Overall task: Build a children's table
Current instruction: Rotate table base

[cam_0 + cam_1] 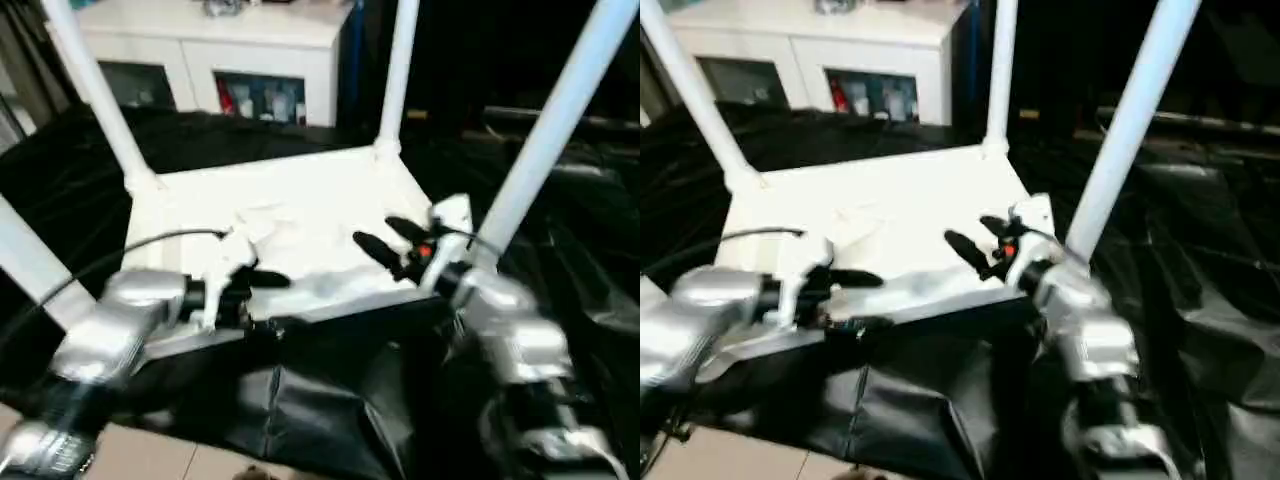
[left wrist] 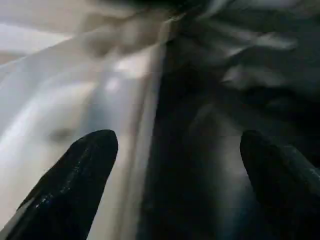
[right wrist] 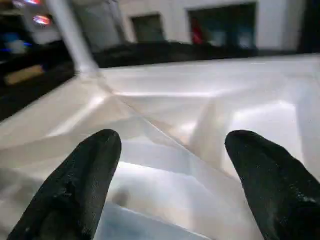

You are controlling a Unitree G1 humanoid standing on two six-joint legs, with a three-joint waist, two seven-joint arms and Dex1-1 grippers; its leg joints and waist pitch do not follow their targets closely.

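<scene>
The children's table (image 1: 290,215) lies upside down on a black cloth, its ribbed white underside facing up. All four white legs stand in its corners: far left (image 1: 95,90), far right (image 1: 400,70), near right (image 1: 560,120) and near left (image 1: 30,265). My left gripper (image 2: 175,145) is open at the top's near edge, with one finger (image 2: 95,150) over the white plastic and the other over the cloth. My right gripper (image 3: 172,145) is open just above the underside, close beside the near right leg, and holds nothing.
The black cloth (image 1: 320,400) covers the work surface and hangs over its front edge in folds. A white cabinet (image 1: 250,50) with glass-fronted compartments stands behind the table. Light floor tiles (image 1: 150,455) show at the lower left.
</scene>
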